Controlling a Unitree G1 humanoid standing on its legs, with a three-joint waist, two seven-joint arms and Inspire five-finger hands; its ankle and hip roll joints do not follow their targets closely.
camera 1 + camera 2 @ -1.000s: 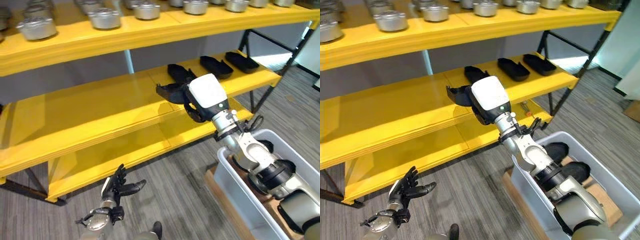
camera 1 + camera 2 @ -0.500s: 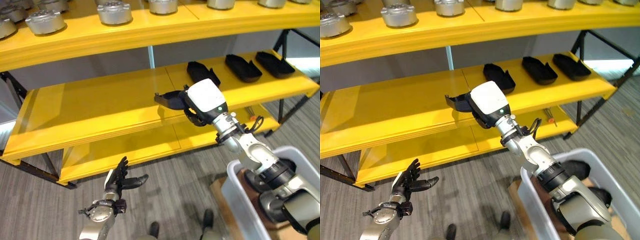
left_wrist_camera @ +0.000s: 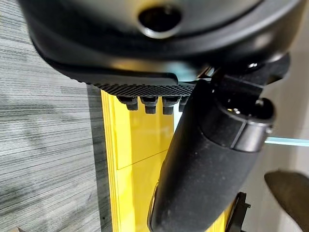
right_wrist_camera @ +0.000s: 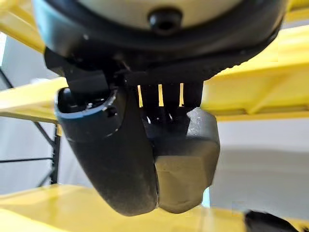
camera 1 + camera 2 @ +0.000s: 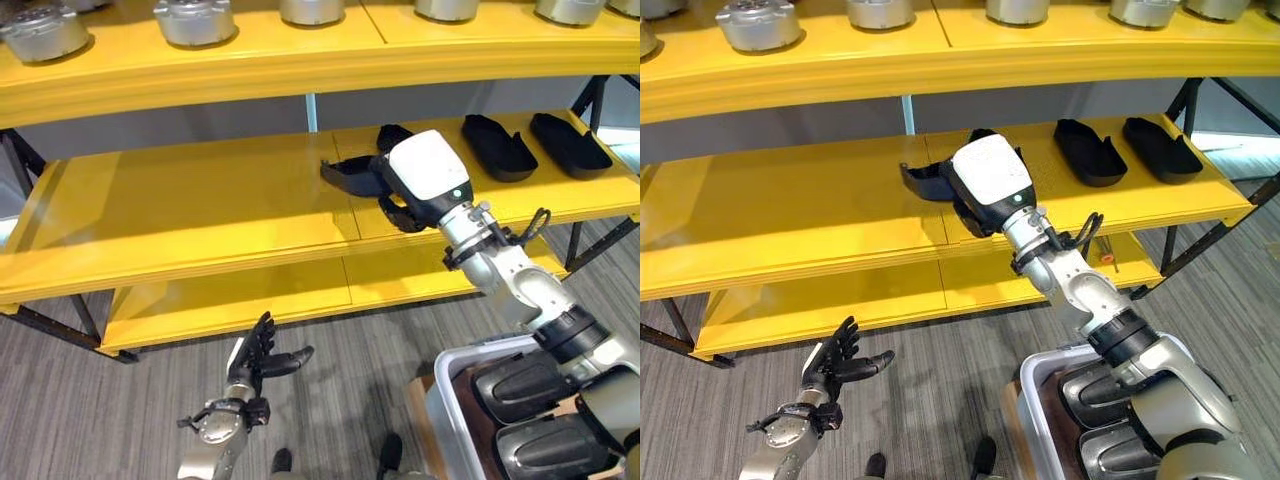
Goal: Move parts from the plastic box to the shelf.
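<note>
From the head views we see the yellow shelf [image 5: 200, 215] and the plastic box [image 5: 1040, 400] below our right hand [image 5: 425, 180], which grips a black part [image 5: 350, 175] (wrist view confirms). Left hand [image 5: 255, 360] hangs open.

Silver metal castings [image 5: 195, 20] in a row; grey carpet floor [image 5: 120, 420].
</note>
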